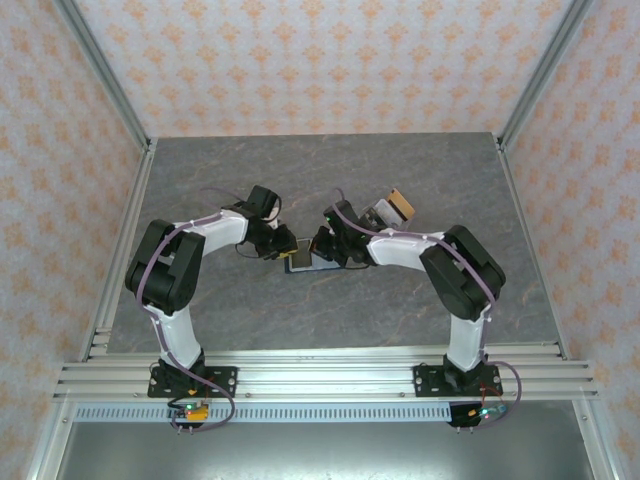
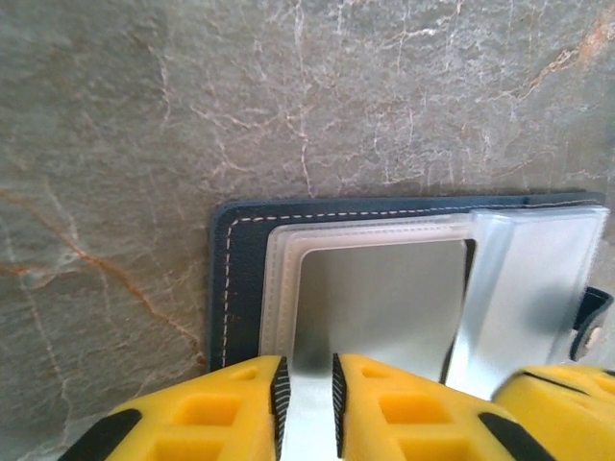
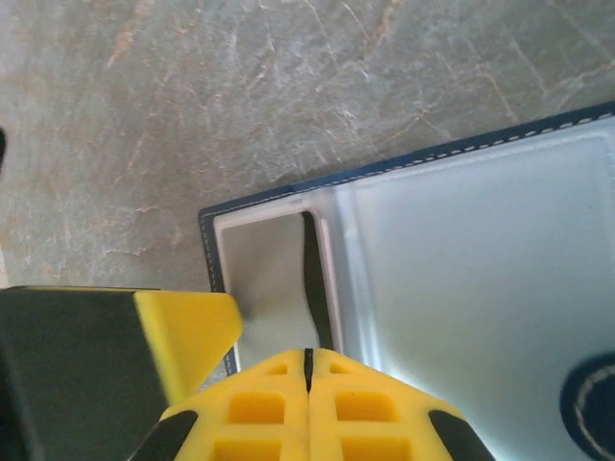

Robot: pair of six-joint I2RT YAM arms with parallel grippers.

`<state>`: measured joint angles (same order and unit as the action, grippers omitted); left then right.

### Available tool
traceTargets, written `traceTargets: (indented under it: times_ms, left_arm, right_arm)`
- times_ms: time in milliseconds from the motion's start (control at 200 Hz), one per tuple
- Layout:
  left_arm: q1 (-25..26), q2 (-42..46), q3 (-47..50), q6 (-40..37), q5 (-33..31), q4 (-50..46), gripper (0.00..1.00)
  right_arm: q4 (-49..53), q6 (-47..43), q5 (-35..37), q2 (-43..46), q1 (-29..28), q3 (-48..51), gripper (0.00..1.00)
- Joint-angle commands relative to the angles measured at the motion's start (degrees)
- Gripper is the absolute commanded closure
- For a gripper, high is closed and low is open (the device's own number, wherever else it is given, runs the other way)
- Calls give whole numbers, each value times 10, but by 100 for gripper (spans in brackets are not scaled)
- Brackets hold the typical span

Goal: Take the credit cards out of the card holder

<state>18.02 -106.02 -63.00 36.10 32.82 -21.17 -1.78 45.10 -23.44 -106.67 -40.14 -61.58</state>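
The left end effector [image 2: 307, 408] is narrow, its pads a slit apart, and a silvery surface shows through the slit; nothing is clearly pinched there. Directly ahead of it, touching its tips, lies the card holder [image 2: 238, 288], spread open on the table [image 2: 144, 115] with its long axis running crosswise between the two arms. Its windowed pocket holds a silver-grey card [image 2: 384, 298], and this arm is the nearer to it. The right end effector [image 3: 307, 370] is closed, pads together, tips down at the inner edge of the same windowed pocket; it seems to be pinning the card holder, though I cannot tell whether it grips any material. Behind the right arm, well apart from the card holder, sits a small pile of loose cards [image 1: 390, 210]. The coming pull probably has to draw the silver-grey card along the pocket toward the left arm while the right holds the card holder flat
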Motion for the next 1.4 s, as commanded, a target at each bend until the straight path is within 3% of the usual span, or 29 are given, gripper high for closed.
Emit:
traceTargets:
  times_ms: [0,185,385,581,1051,1396]
  left_arm:
    - [1,22,-11,-5,-12,-48,75]
    - [2,38,-17,-10,0,-51,75]
    - [3,46,4,-5,16,-43,76]
    - [4,44,27,-2,27,-34,77]
    - [6,17,26,-1,40,-27,84]
    - [7,14,22,-8,44,-32,84]
  right_arm:
    - [39,-25,47,27,-3,10,100]
    - [41,-28,39,24,-1,10,100]
    - [21,-17,-19,8,-1,7,84]
    - [32,-14,-42,-10,-1,1,78]
    - [27,-10,-66,-36,-1,-5,80]
    - [15,-12,-52,-13,-1,7,80]
